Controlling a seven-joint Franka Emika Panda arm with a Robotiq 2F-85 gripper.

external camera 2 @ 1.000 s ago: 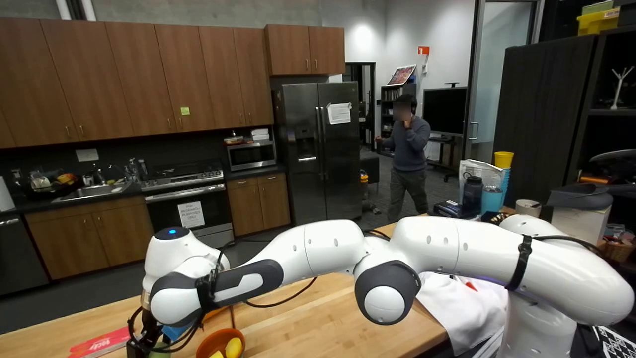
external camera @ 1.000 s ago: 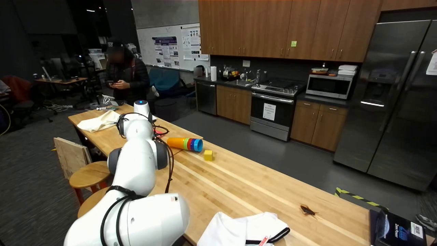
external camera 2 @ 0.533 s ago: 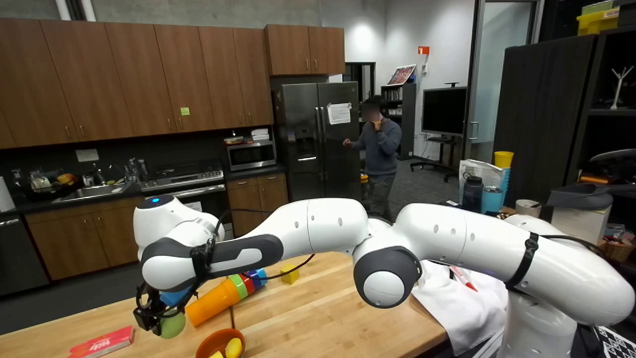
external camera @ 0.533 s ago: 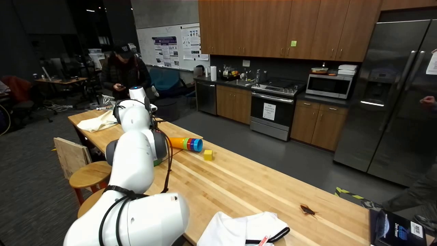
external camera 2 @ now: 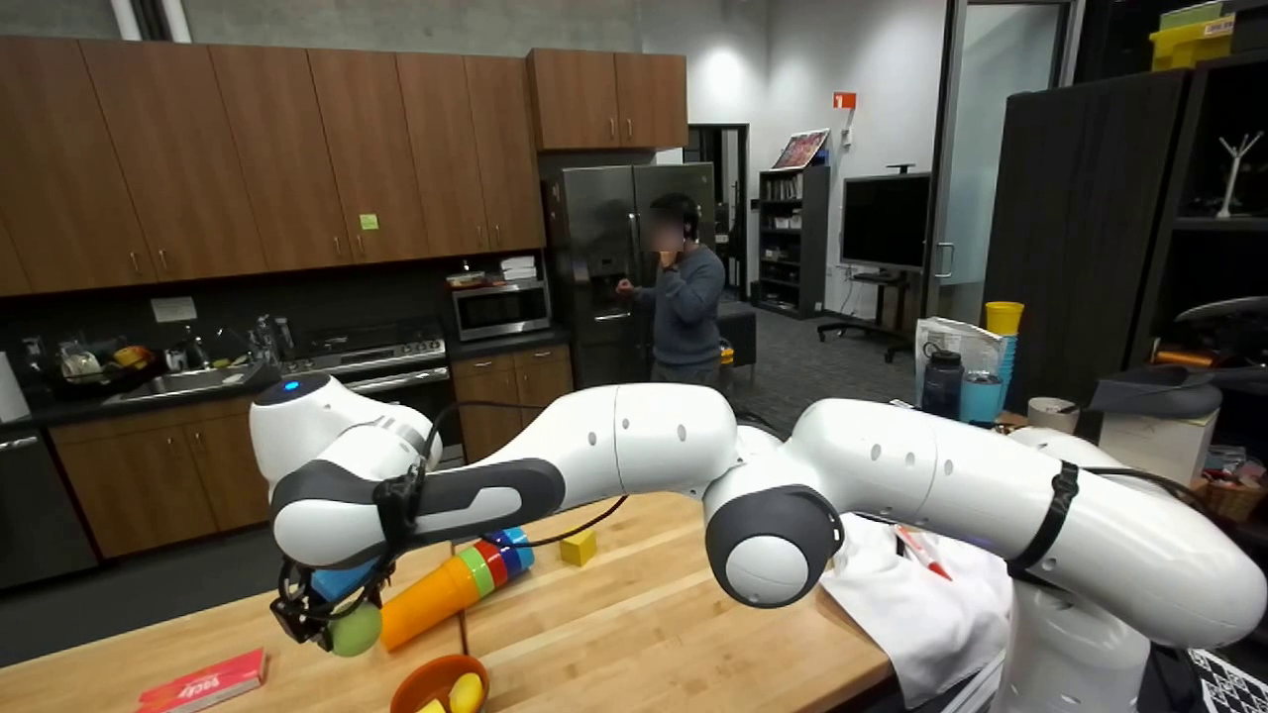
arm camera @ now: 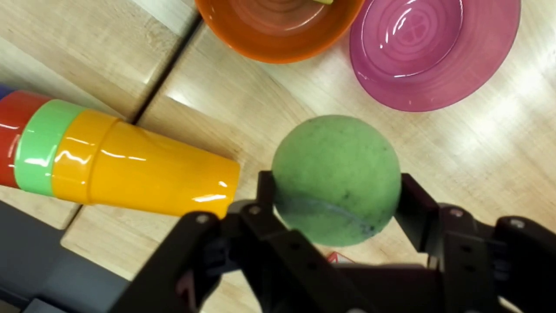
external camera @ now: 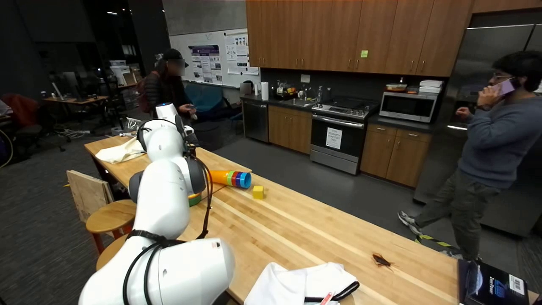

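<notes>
Gripper (arm camera: 337,193) clamped on green ball (arm camera: 336,171)

Wrist view: ball pinched from both sides — stacked cups (arm camera: 143,165) lie just beside, orange bowl (arm camera: 278,50) and pink bowl (arm camera: 469,56) near.
In an exterior view: ball hangs above wooden table (external camera 2: 644,604), between stacked cups and red box (external camera 2: 203,681).
In an exterior view: arm (external camera: 165,190) hides ball — yellow block (external camera: 258,192) sits by table's far edge.
</notes>
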